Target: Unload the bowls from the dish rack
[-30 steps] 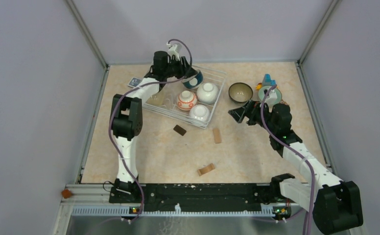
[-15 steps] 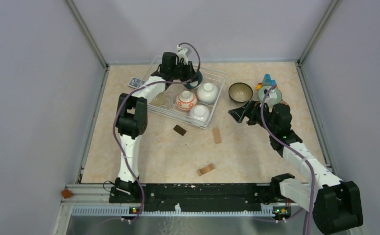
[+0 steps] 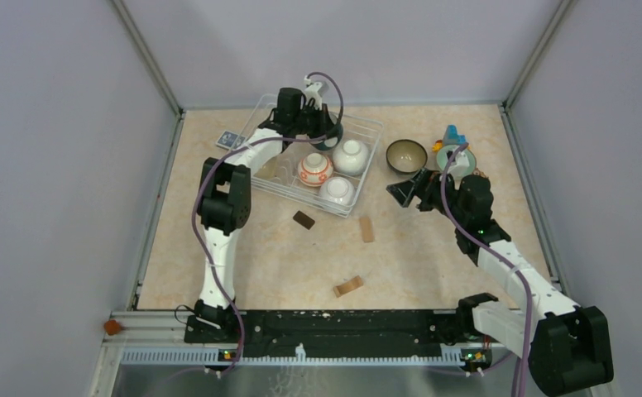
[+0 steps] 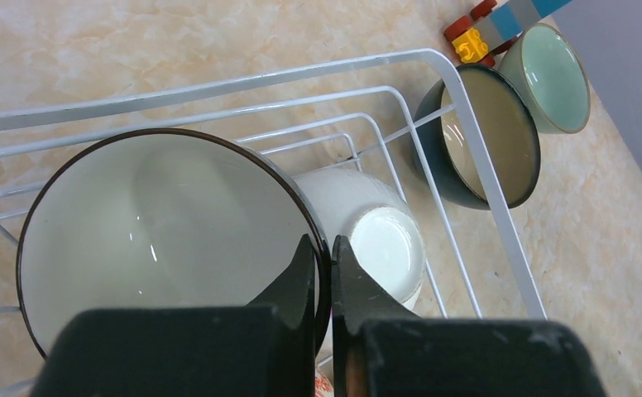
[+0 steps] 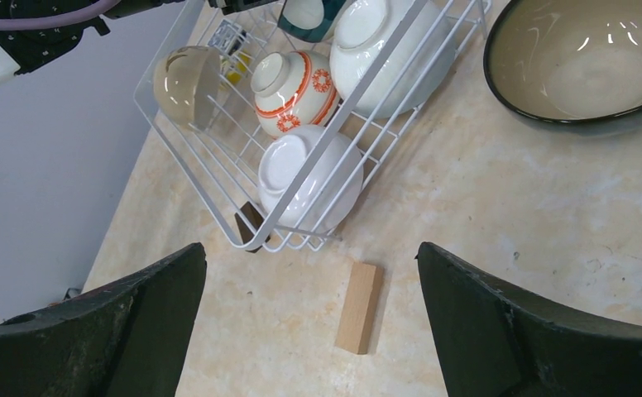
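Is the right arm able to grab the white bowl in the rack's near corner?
Probably yes. The right tool is open and empty, the white bowl lies uncovered in the near corner of the dish rack, and the left tool is clamped on the teal bowl farther back.

- I had the left arm (image 3: 218, 207) stretched far forward, and the left gripper (image 4: 324, 248) pinched almost closed on the rim of a dark-rimmed bowl (image 4: 160, 223).
- My right arm (image 3: 500, 256) sat bent, with the right gripper (image 5: 308, 256) angled down and its fingers (image 5: 136, 322) spread wide.
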Controlling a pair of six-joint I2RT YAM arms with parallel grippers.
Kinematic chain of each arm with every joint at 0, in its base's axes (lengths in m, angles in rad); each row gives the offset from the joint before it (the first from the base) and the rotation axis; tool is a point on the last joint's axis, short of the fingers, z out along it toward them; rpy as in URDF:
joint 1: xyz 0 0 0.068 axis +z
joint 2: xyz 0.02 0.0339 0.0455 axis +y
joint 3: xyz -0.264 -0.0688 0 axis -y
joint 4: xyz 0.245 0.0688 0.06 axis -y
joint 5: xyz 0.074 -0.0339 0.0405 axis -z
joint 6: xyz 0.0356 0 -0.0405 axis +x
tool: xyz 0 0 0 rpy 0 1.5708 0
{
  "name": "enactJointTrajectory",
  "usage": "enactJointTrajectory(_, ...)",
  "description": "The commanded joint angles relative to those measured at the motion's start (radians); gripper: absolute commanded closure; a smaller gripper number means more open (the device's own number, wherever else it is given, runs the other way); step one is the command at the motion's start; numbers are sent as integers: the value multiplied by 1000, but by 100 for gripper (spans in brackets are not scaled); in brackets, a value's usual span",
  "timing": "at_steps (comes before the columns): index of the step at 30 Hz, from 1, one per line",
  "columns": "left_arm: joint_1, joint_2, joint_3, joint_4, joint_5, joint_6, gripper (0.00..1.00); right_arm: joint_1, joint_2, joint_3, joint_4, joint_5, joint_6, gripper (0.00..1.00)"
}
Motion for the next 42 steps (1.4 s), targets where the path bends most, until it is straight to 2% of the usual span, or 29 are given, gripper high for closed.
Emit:
enactJointTrajectory(1,7,-104,25,113,28,-22,100,3,-39,-3,31,20,-19,3)
enactJointTrajectory(11,9,-295,-90,209,15,-69,100,3,-55,10,-6,56,-19,4)
enactJointTrajectory(20,-14,-470,-192,229,-43,-66,100,3,-87,28,-68,99,-19,5)
enactJointTrajectory(25,-97,-559,-258,222,-95,-25,100,3,-96,87,-220,235,-27,5)
enactJointTrajectory(33,-288,-689,-386,208,-209,54,100,3,-154,170,-461,508,13,4)
enactJointTrajectory(39,-363,-799,-514,201,-253,66,100,3,-244,170,-539,674,54,3)
enactJointTrajectory(42,-377,-878,-563,133,-285,72,100,3,-274,160,-548,712,71,4)
